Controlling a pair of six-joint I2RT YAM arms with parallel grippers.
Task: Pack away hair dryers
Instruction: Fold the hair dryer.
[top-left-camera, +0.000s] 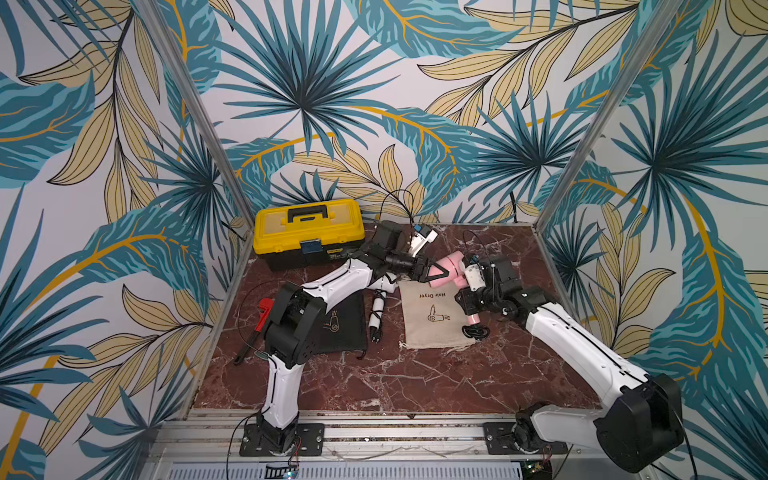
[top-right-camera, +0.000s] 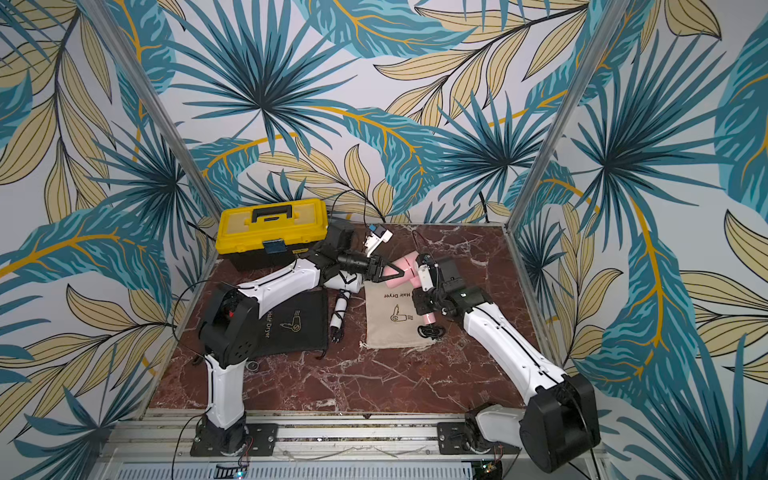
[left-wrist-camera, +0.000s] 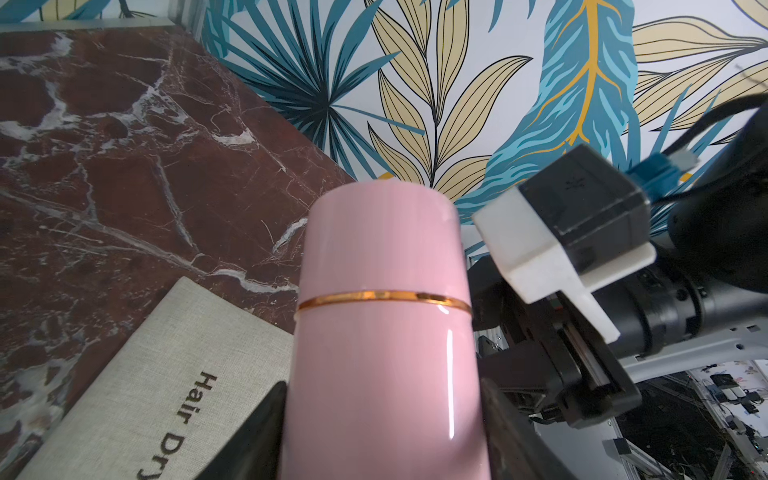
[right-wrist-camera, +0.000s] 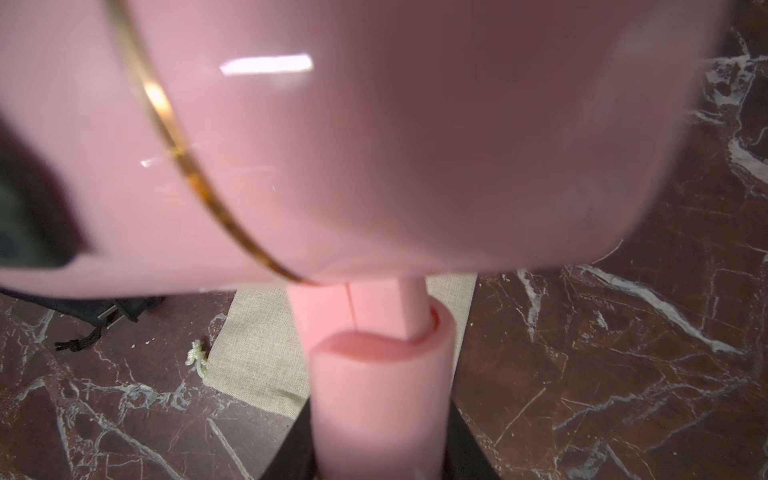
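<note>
The left arm rises from its base at the near left, folds at the elbow and reaches toward the far centre, wrist level and pointing right. The left gripper (top-left-camera: 444, 272) has its jaws closed on the barrel of the pink hair dryer (top-left-camera: 448, 269); the left wrist view shows a black finger (left-wrist-camera: 262, 432) pressed to each side of the barrel.

The right arm slopes up from the near right toward the far centre, its wrist bent down. The right gripper (right-wrist-camera: 378, 453) pinches the pink handle between narrow-set jaws.

The pink hair dryer sits between the two grippers, at the far right corner of the beige pouch (top-left-camera: 432, 320). Its handle points toward the near side and its coiled black cord (top-left-camera: 476, 331) rests at the pouch's right edge. It seems to be lifted off the marble table (top-left-camera: 415, 382), though no view makes this certain.

The white hair dryer (top-left-camera: 379, 308) lies on the table between the black pouch (top-left-camera: 340, 328) and the beige pouch, its barrel partly hidden under the left forearm.
</note>
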